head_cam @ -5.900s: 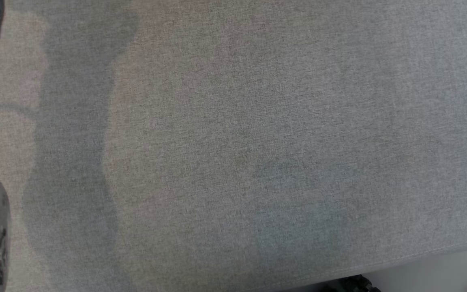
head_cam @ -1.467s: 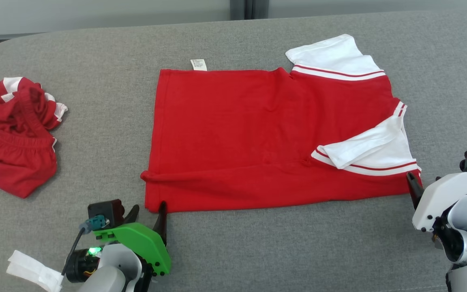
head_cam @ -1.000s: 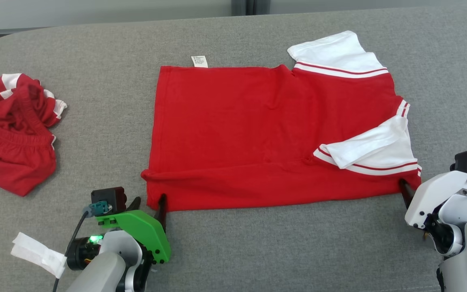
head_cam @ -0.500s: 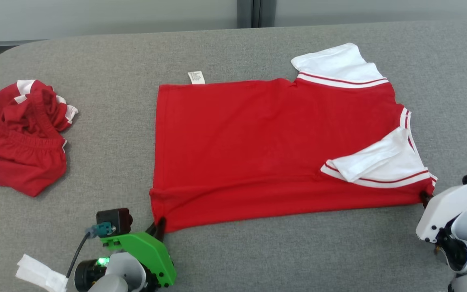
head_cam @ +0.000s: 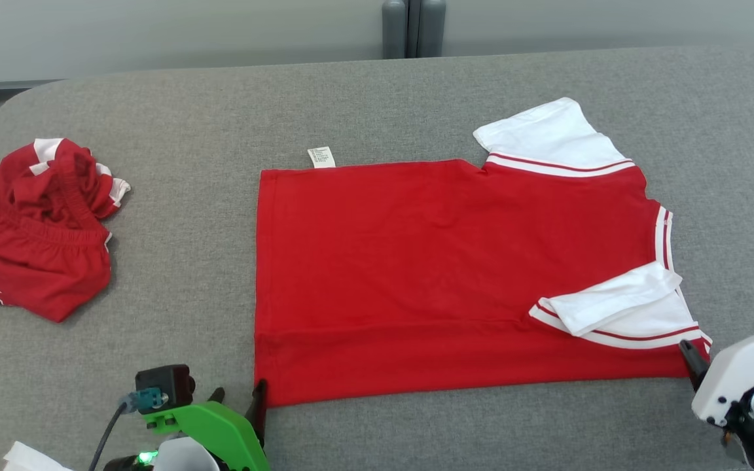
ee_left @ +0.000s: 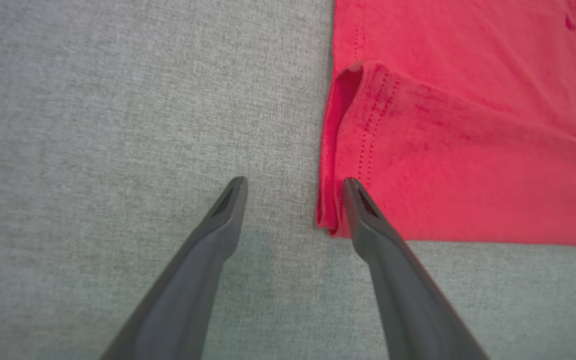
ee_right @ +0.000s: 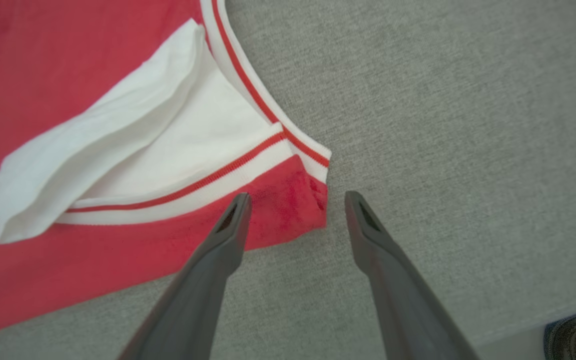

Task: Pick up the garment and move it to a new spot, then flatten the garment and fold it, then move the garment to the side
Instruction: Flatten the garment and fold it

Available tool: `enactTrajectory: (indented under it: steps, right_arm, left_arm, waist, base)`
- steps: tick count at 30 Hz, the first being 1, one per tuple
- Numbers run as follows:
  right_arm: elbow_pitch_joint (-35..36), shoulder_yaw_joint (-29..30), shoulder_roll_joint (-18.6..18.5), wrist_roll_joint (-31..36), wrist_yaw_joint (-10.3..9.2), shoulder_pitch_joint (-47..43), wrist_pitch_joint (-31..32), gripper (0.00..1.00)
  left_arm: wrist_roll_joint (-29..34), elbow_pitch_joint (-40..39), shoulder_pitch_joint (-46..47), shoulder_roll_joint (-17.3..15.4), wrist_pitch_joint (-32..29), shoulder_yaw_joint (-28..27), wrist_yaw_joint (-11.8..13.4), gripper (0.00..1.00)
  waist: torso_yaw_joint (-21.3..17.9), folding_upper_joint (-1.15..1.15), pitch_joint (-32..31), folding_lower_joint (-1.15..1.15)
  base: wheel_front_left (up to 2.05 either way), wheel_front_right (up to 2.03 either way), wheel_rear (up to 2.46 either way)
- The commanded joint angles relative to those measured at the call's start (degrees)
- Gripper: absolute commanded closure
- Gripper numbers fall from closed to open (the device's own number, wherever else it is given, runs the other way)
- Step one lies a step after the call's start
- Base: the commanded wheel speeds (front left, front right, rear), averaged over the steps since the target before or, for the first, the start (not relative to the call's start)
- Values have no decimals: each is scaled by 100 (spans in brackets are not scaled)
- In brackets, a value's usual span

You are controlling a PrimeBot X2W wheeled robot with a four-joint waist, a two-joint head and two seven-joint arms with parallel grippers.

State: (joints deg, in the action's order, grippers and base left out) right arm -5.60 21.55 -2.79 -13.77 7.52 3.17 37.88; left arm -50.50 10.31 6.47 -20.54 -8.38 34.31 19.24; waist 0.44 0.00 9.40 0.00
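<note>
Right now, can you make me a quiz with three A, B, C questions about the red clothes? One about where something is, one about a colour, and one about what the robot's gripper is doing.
1. Where is the crumpled red bundle?
A) left of the flat shirt
B) on top of it
C) right of it

2. What colour are the shirt's sleeves?
A) blue
B) white
C) green

3. How is the left gripper?
A) open
B) shut on the shirt
C) shut on the bundle

Answers:
1 A, the bundle lies apart from the shirt at the left end of the grey surface.
2 B, both sleeves are white with red stripes.
3 A, its jaws stand apart at the shirt's near corner.
</note>
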Motion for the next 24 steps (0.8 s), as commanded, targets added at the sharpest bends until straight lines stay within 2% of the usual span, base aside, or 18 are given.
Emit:
enactTrajectory:
  steps: [1, 6, 10, 14, 17, 24]
  right_arm:
    - [134, -38, -23, 76, -6, 205, -17, 0]
    - [509, -353, -92, 392, -7, 947, 192, 0]
    - [312, -786, -299, 258, -6, 1913, 412, 0]
    - [-363, -1175, -557, 133, -7, 2981, 373, 0]
    - [-988, -1439, -621, 58, -6, 3740, 139, 0]
    - [-2036, -2052, -883, 6, -6, 4933, -242, 0]
  left_arm:
    - [-54, -68, 14, -118, -65, -50, 47, 0]
    - [109, -304, 665, -333, -251, -136, -11, 0]
    - [285, -83, 1557, -380, -498, -133, -177, 0]
    - [307, 426, 2523, -209, -786, -90, -387, 0]
    - [311, 916, 3148, -43, -958, -64, -515, 0]
    - [509, 1889, 4255, 202, -1203, 135, -775, 0]
  waist:
    - [-8, 0, 19, 0]
    - [-32, 0, 173, 0]
    - [-65, 0, 421, 0]
    - [-132, 0, 739, 0]
    - [-192, 0, 990, 0]
    - [-259, 0, 1453, 0]
  base:
    - [0, 0, 0]
    - [0, 0, 0]
    - [0, 0, 0]
    - [0, 0, 0]
    - [0, 0, 0]
    - [0, 0, 0]
